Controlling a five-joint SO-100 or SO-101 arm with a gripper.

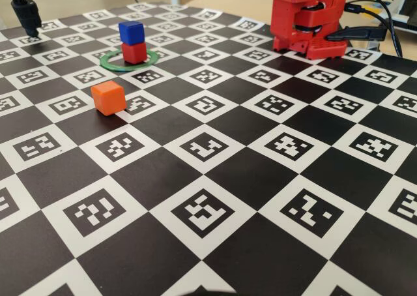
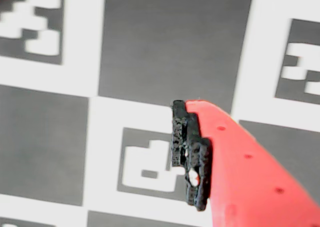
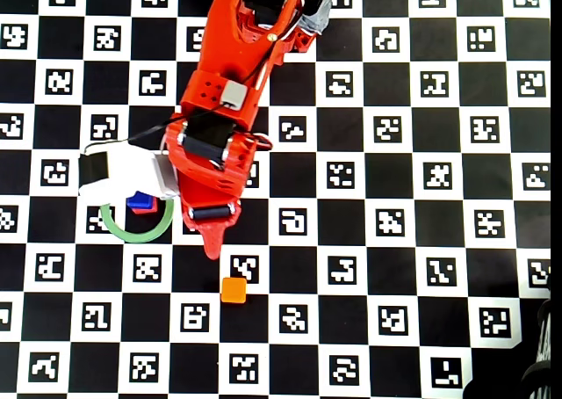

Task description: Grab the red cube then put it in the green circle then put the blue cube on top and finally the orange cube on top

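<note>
Two cubes stacked: blue cube (image 1: pixel 131 32) atop red cube (image 1: pixel 134 52); orange cube (image 1: pixel 108 98) apart.

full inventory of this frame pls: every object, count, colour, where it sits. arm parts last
red cube: 1, deep red, inside the green circle, on the board.
blue cube: 1, royal blue, stacked on the red cube.
green circle: 1, green flat ring, around the stack, far left of the fixed view.
orange cube: 1, bright orange, alone on the board, outside the ring and nearer the fixed camera.
checkerboard: 1, black and white squares with printed markers, covers the table.
black stand: 1, black, far left corner in the fixed view.
cables: black, behind the arm base.
arm base: 1, red, far right edge of the board.
gripper: 1, red with a black pad, above the board between ring and orange cube, holds nothing.
</note>
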